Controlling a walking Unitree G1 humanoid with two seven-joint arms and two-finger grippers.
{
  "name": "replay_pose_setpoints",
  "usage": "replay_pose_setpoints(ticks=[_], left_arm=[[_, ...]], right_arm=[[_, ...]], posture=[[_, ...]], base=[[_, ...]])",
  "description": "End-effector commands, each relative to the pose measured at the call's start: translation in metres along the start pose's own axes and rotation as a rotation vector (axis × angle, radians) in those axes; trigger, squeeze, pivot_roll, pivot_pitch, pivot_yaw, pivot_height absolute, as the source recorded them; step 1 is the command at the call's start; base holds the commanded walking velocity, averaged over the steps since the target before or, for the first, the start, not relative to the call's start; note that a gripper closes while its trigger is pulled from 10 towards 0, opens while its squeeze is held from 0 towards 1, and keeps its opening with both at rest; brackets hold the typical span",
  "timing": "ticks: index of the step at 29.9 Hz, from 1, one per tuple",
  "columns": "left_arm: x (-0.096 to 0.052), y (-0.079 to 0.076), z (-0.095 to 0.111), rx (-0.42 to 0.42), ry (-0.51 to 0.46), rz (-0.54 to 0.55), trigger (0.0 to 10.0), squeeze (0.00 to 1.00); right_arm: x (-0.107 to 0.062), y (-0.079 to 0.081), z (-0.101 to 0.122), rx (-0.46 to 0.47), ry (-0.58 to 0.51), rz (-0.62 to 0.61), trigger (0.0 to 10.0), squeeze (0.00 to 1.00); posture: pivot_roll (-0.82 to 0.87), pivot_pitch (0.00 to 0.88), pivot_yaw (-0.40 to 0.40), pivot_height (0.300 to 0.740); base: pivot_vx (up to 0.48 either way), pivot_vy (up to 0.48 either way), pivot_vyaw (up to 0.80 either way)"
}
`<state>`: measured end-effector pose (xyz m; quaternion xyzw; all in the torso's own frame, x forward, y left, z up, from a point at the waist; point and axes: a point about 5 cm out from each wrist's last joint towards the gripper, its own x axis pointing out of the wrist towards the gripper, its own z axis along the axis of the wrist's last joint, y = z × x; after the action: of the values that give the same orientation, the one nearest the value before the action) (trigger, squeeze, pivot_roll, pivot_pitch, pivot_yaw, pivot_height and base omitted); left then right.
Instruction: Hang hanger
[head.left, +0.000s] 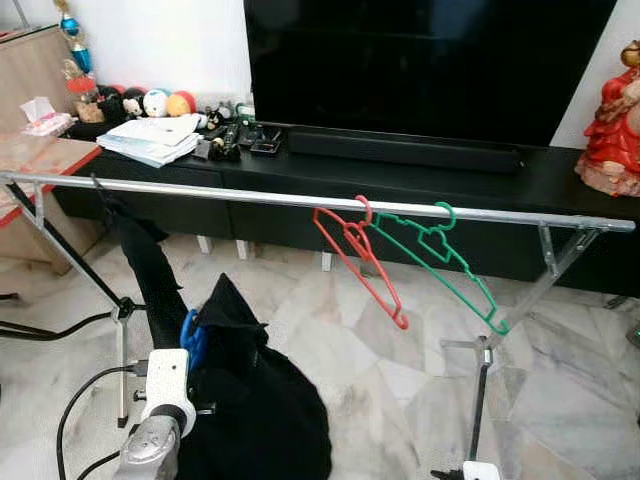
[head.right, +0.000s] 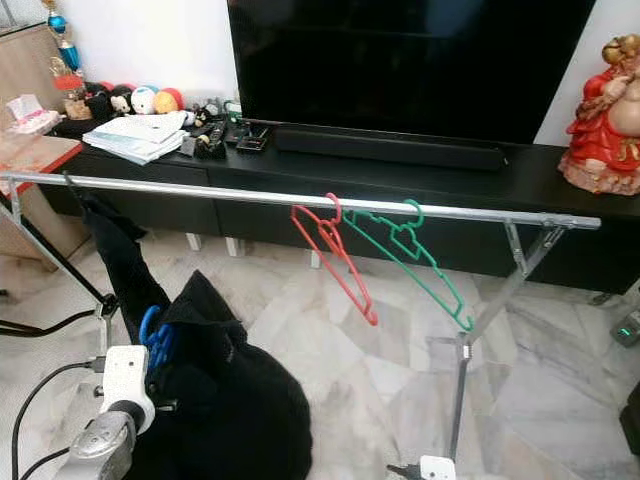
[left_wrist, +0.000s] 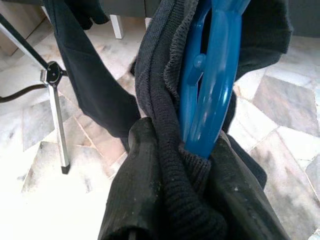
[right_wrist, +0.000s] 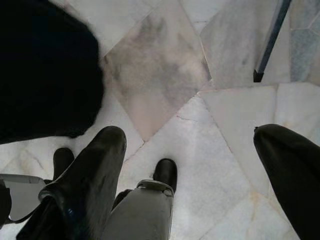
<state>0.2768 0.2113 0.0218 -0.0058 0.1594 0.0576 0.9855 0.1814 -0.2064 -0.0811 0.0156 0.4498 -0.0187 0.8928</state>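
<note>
the blue hanger (left_wrist: 210, 95), wrapped in a black garment (head.left: 255, 400), is clamped in the left tool (left_wrist: 182, 200) below the clothes rail (head.left: 250, 195). a red hanger (head.left: 360, 260) and a green hanger (head.left: 445, 265) are hooked on that rail. the right tool (right_wrist: 200, 165) is spread wide, empty, over the marble floor (right_wrist: 165, 75) below the rail.

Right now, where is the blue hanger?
The blue hanger is clamped, with the black garment draped on it, in the left tool, low on the robot's left, below the silver rail.
</note>
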Motion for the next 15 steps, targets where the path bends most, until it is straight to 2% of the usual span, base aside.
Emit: replay_pose_setpoints(ticks=[1,5,9,11,15], left_arm=[[0.0026,-0.0027,0.0172,-0.023,-0.081,-0.015,10.0,0.0],[0.003,-0.0045,0.0191,-0.03,-0.087,-0.021,10.0,0.0],[0.0043,-0.0064,0.0215,-0.032,-0.091,-0.026,10.0,0.0],[0.0041,-0.0066,0.0215,-0.032,-0.091,-0.029,10.0,0.0],[0.0021,-0.0054,0.0205,-0.032,-0.09,-0.03,10.0,0.0]], right_arm=[[0.0003,0.0009,-0.0005,-0.019,0.013,0.007,10.0,0.0],[0.0004,0.0016,0.0002,-0.038,0.011,0.014,10.0,0.0],[0.0006,0.003,0.0005,-0.07,0.016,0.03,10.0,0.0],[0.0007,0.0057,-0.0004,-0.107,0.022,0.049,10.0,0.0],[0.0008,0.0073,-0.0011,-0.106,0.024,0.053,10.0,0.0]], posture=[[-0.07,0.064,0.032,0.74],[-0.07,0.065,0.035,0.74],[-0.07,0.066,0.037,0.74],[-0.07,0.068,0.038,0.74],[-0.06,0.07,0.041,0.74]], base=[[0.311,0.0,0.0],[0.356,0.0,0.0],[0.373,0.0,0.72],[0.375,0.0,0.0],[0.374,0.0,0.0]])
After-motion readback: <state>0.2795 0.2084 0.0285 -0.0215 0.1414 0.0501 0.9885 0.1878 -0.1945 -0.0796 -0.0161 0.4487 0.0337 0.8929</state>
